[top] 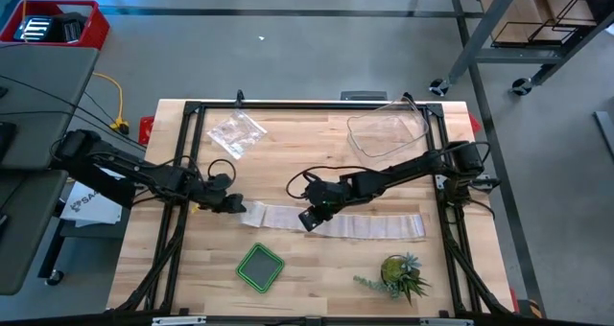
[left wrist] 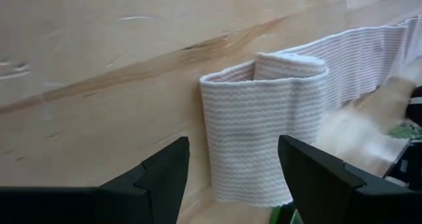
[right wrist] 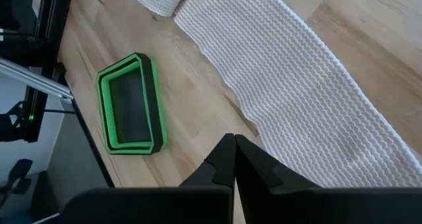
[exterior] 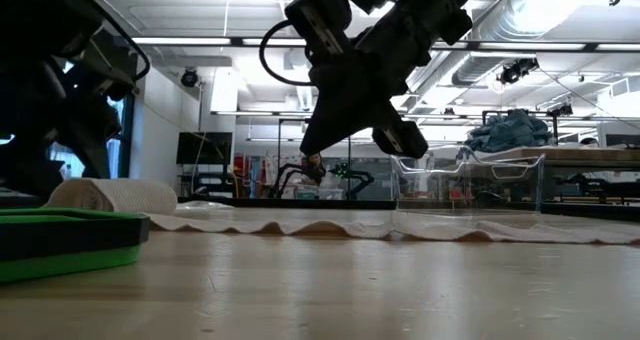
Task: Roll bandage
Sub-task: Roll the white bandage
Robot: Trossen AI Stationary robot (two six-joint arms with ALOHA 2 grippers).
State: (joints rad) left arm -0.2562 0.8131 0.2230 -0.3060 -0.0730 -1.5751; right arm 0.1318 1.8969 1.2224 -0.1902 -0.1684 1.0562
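The white gauze bandage lies flat as a long strip across the table's middle. Its left end is wound into a small roll that rests on its side on the wood. My left gripper is open at the roll's left end, with one finger on either side of the roll's near end; I see no touch. My right gripper is shut and empty. It hangs above the strip's near edge just right of the roll, clear of the cloth in the low view.
A green square container sits near the front edge, just in front of the roll. A small potted plant stands at the front right. A clear plastic tub and a crinkly clear bag lie at the back.
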